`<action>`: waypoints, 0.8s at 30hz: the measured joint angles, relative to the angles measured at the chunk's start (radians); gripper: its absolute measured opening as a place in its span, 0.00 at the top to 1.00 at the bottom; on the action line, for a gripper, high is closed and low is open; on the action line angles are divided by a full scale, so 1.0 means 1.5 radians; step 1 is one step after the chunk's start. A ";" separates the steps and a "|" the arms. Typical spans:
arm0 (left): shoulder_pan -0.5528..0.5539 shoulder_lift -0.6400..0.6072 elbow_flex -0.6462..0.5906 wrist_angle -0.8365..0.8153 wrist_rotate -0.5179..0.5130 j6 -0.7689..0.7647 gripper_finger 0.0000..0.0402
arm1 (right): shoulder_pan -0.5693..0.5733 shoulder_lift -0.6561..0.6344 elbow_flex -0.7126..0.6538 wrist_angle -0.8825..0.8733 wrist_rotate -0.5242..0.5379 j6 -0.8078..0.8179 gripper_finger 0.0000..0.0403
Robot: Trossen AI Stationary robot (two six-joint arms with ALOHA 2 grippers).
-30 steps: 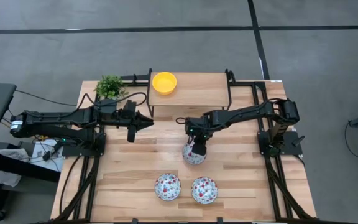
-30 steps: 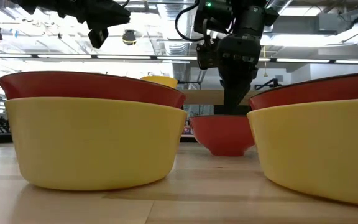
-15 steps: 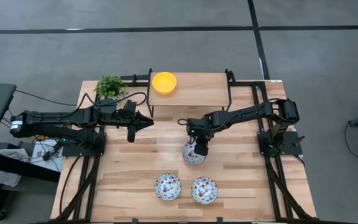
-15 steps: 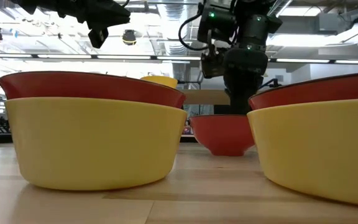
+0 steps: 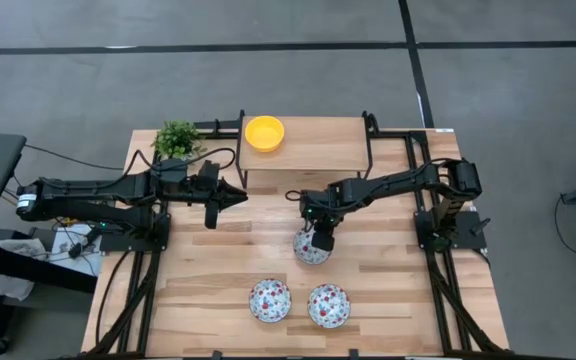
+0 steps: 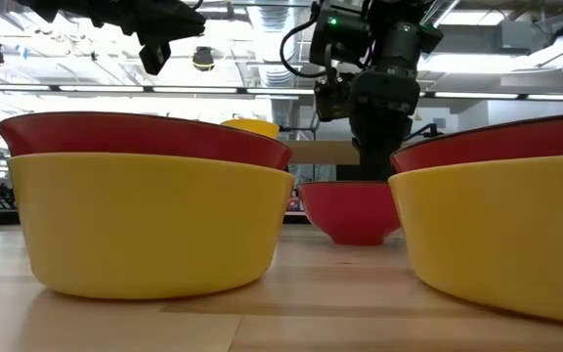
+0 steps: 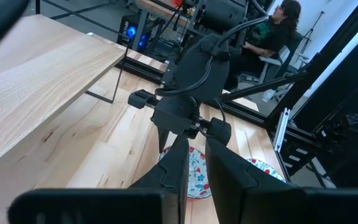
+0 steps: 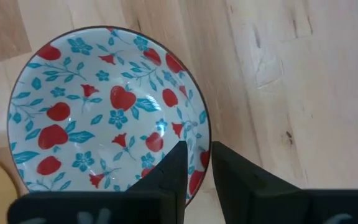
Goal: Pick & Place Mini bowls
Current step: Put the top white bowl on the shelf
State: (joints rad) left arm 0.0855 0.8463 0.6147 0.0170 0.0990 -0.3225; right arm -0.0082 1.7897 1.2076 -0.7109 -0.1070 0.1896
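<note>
One yellow bowl (image 5: 264,132) sits on the shelf (image 5: 318,145), upper centre. The right gripper (image 5: 317,241) straddles a floral bowl's (image 5: 309,250) rim mid-frame; two floral bowls (image 5: 270,300) wait below. The left gripper (image 5: 236,196) hovers narrow, empty.

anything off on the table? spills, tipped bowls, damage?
Nothing stands out. The three white floral-patterned mini bowls sit upright on the wooden table, the plain yellow mini bowl upright on the raised shelf. Right gripper straddles one bowl's rim.
</note>
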 joint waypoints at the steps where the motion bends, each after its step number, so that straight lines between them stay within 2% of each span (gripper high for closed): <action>1: 0.000 0.000 0.000 0.000 0.000 0.000 0.87 | 0.001 0.000 0.000 0.000 0.001 -0.002 0.86; 7: 0.000 0.000 0.000 0.004 0.000 -0.005 0.87 | 0.004 0.000 0.000 0.002 0.001 -0.003 0.98; 24: 0.000 0.000 0.000 0.005 0.000 -0.005 0.87 | -0.001 0.000 0.001 -0.006 -0.023 0.013 1.00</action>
State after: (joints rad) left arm 0.0853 0.8462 0.6147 0.0242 0.0990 -0.3305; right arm -0.0097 1.7897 1.2087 -0.7202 -0.1411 0.2096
